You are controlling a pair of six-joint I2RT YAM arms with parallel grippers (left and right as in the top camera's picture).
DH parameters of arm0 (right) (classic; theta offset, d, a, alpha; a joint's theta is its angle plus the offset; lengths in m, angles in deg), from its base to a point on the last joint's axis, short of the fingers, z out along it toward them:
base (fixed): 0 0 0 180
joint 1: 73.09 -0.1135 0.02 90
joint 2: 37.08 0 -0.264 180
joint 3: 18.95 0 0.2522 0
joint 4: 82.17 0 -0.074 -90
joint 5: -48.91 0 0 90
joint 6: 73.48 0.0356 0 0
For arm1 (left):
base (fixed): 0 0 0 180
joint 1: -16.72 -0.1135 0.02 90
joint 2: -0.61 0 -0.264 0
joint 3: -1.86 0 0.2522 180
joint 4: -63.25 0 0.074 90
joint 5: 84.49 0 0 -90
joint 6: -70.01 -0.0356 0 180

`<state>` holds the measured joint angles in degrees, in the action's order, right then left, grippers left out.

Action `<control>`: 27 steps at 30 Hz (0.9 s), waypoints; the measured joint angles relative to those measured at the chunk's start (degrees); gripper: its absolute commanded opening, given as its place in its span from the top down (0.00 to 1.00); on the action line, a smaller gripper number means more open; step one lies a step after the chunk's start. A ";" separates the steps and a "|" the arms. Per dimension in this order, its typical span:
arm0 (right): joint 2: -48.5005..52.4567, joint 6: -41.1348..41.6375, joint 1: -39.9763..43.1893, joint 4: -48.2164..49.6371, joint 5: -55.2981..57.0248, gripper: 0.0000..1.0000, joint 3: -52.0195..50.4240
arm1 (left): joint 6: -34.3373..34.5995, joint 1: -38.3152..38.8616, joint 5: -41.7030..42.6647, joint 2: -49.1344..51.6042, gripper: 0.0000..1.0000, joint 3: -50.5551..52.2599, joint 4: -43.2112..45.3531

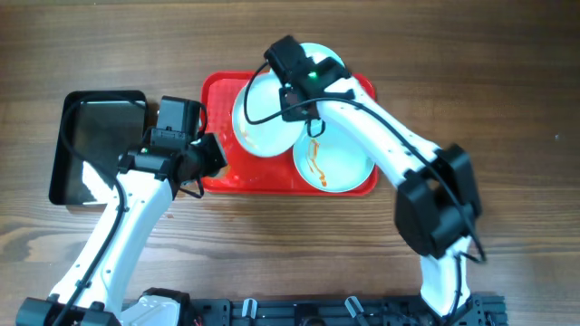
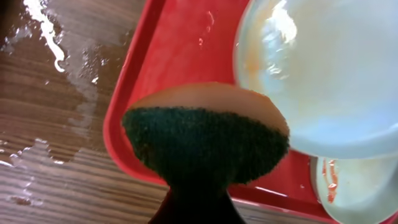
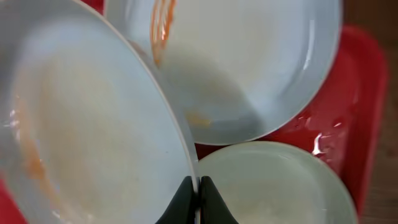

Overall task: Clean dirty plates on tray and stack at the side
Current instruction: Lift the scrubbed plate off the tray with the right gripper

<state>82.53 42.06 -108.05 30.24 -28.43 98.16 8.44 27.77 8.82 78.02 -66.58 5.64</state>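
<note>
**R pinches plate rim over tray; L holds sponge**

Large flat red plastic tray [image 1: 220,91] sits mid brown wood table [image 1: 471,54]. R gripper [image 3: 198,200]: fingers together, pinched on rim of pale blue-white round plate [image 1: 263,122]. That plate is tilted over tray's left half, w/ faint orange film on its face. Second plate [image 1: 333,165] lies flat at tray's near-right corner, w/ orange-brown sauce squiggle; held plate's edge overlaps it. Third plate [image 3: 273,186] at tray's far edge, partly under R wrist. L gripper [image 1: 210,156] at tray's left edge, fingers clamped on green-faced tan sponge [image 2: 205,140]. Glossy black rect. tray [image 1: 100,136] lies left of red one, apart. Wood beside tray's left edge is wet.
</note>
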 measured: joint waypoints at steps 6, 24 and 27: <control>-8.70 -3.08 0.04 0.28 3.39 0.95 0.15 | -0.02 0.02 0.00 0.96 0.96 0.09 -0.31; -10.08 -15.82 -16.87 5.11 52.68 0.96 0.20 | -0.02 0.02 0.00 1.03 0.96 0.09 -0.33; -10.08 -16.87 -17.40 5.09 55.98 0.96 0.20 | -0.02 0.02 0.00 1.03 0.96 0.09 -0.33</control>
<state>72.45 25.19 -125.45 35.34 27.55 98.36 8.41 27.79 8.82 79.04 -66.49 5.31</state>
